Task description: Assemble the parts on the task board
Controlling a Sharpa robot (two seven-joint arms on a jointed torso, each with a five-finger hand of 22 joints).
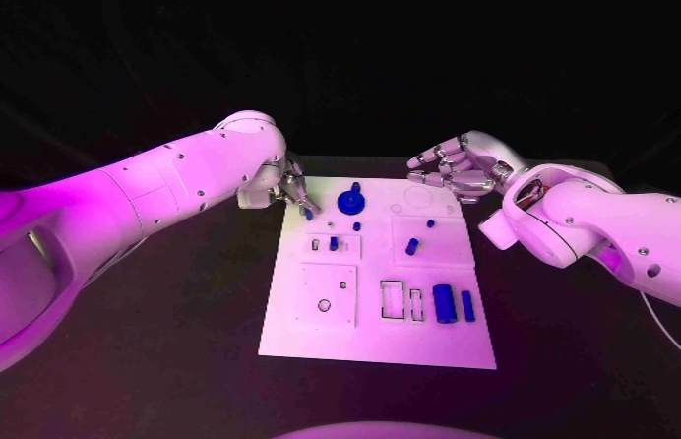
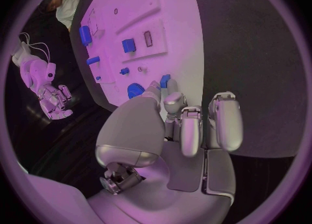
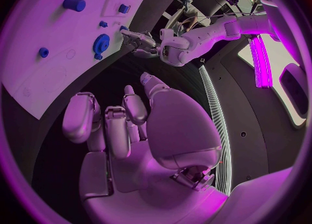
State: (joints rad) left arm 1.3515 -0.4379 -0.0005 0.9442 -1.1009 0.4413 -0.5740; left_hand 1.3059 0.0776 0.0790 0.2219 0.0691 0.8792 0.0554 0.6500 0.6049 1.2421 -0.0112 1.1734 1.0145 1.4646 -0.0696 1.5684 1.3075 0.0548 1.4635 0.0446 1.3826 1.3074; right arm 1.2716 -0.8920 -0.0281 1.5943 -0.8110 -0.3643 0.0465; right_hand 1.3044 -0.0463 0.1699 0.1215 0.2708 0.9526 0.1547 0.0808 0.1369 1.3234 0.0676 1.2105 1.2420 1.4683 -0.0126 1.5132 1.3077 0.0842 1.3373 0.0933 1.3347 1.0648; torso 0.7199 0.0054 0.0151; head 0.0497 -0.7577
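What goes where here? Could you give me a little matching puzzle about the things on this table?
Things:
1. Round blue gear-like part
2. Large blue cylinder part
3. Left silver hand
4. Right silver hand

Places:
A. Off the white task board, beyond its far right corner
B. Near end of the board, right side
C. At the board's far left corner
D. Far end of the board, between the hands

Pairs: 1-D, 2-B, 3-C, 4-A

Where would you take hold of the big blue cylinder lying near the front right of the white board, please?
Probably across its round sides at mid-length, coming straight down from above. The big blue cylinder lies flat on the white board, with a slimmer blue bar close on one side, so a narrow pinch seems safest.
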